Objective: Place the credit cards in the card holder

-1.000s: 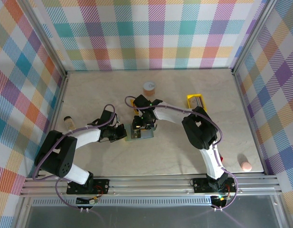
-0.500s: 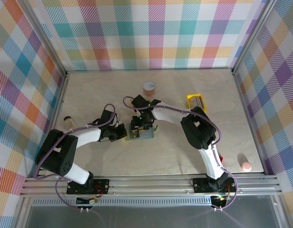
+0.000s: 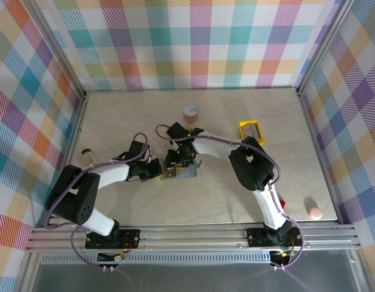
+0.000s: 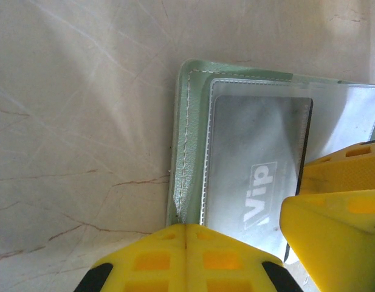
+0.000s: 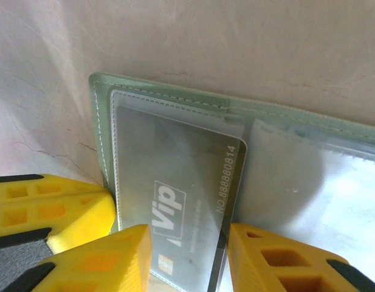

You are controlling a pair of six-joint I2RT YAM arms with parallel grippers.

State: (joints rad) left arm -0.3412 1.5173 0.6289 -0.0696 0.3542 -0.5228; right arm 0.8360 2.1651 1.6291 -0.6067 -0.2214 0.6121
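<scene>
Right wrist view tells you the job is mid-insertion: right gripper (image 5: 190, 243) is part open over a grey credit card (image 5: 175, 176) half-seated in the card holder (image 5: 151, 91), left gripper (image 4: 186, 243) closed tight at its edge.

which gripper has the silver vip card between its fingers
The right gripper: its yellow fingers stand apart over the silver plastic VIP card partly in the sage-green soft wallet. The left gripper is shut at the wallet's edge.

grey card (image 5: 175, 188) printed "Vip", "NO.888880814" along its edge
</scene>
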